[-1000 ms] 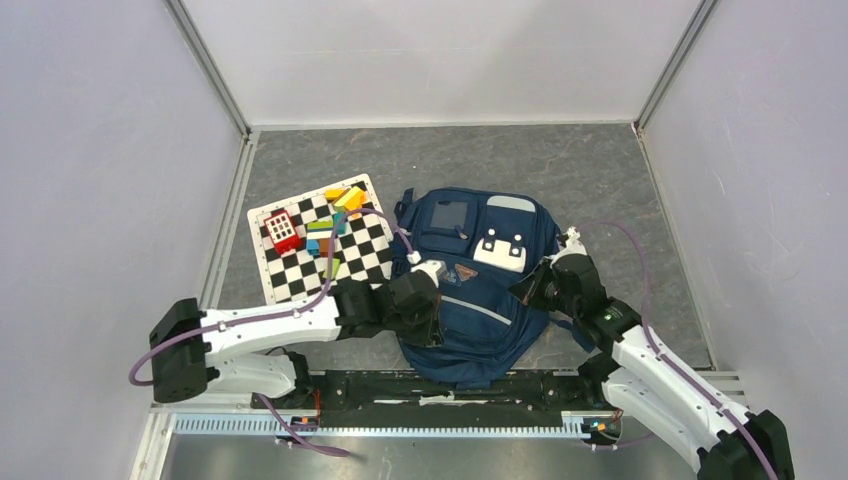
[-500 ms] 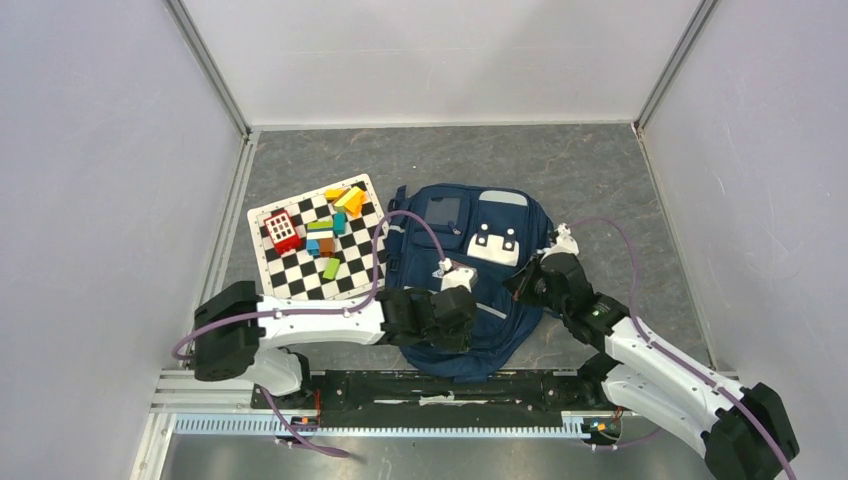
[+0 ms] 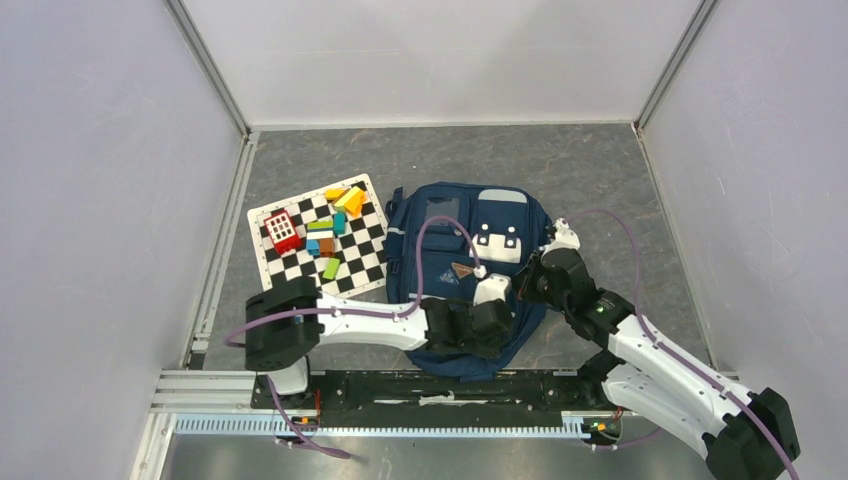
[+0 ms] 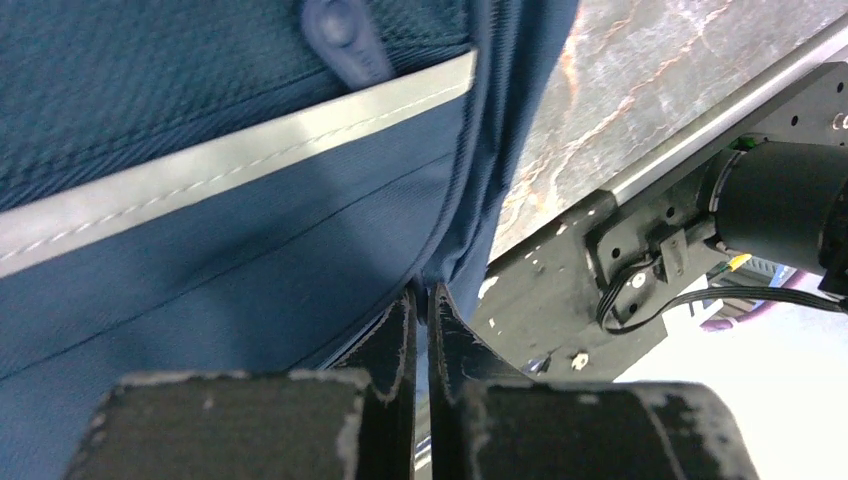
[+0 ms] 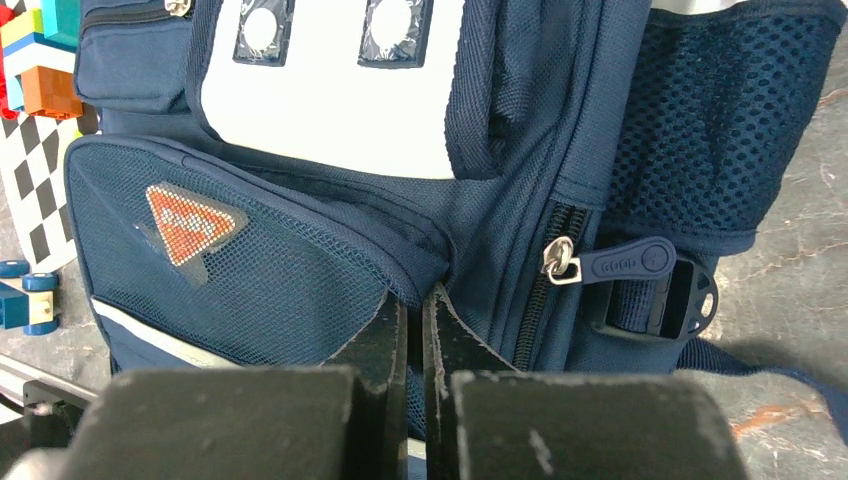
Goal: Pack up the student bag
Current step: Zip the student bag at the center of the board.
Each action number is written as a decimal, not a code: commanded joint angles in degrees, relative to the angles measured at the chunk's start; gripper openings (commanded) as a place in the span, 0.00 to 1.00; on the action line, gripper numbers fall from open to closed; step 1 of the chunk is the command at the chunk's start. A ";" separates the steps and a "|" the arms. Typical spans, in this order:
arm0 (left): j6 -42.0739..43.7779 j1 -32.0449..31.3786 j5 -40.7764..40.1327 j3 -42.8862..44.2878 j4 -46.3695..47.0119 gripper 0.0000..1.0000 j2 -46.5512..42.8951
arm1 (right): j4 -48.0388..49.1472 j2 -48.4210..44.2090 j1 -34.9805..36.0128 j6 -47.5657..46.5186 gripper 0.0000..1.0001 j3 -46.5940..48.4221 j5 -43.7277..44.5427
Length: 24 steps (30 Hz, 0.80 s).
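— Where were your hands?
— Your left hand [image 4: 422, 300] was clenched, tips at the lower seam of the student bag [image 3: 445, 290]. Your right hand [image 5: 415, 300] was clenched against its front pocket.
— Holding cloth?
— Couldn't tell. The bag lay flat on the table [image 3: 600, 180], just beside the checkered mat [image 3: 290, 270] carrying toy blocks [image 3: 335, 215].

The student bag [image 5: 500, 220] is matt navy woven cloth; its side pocket [image 5: 720, 110] is open mesh. The stripe [image 4: 230, 160] is smooth grey reflective tape. The zip slider [image 5: 558, 258] is shiny metal, its puller [image 5: 625, 262] matt rubbery plastic. The table [image 4: 640, 90] has a smooth marbled finish. The toy blocks [image 5: 45, 90] are glossy plastic.
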 commanded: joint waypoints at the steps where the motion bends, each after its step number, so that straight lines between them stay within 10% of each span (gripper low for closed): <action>1: 5.05 -3.22 -5.13 6.84 17.24 0.02 3.64 | 3.11 -2.60 0.31 1.62 0.00 5.49 -3.08; 24: 17.51 -3.74 -24.14 9.04 36.36 0.02 7.55 | -3.99 -6.32 0.29 3.97 0.00 7.89 -2.04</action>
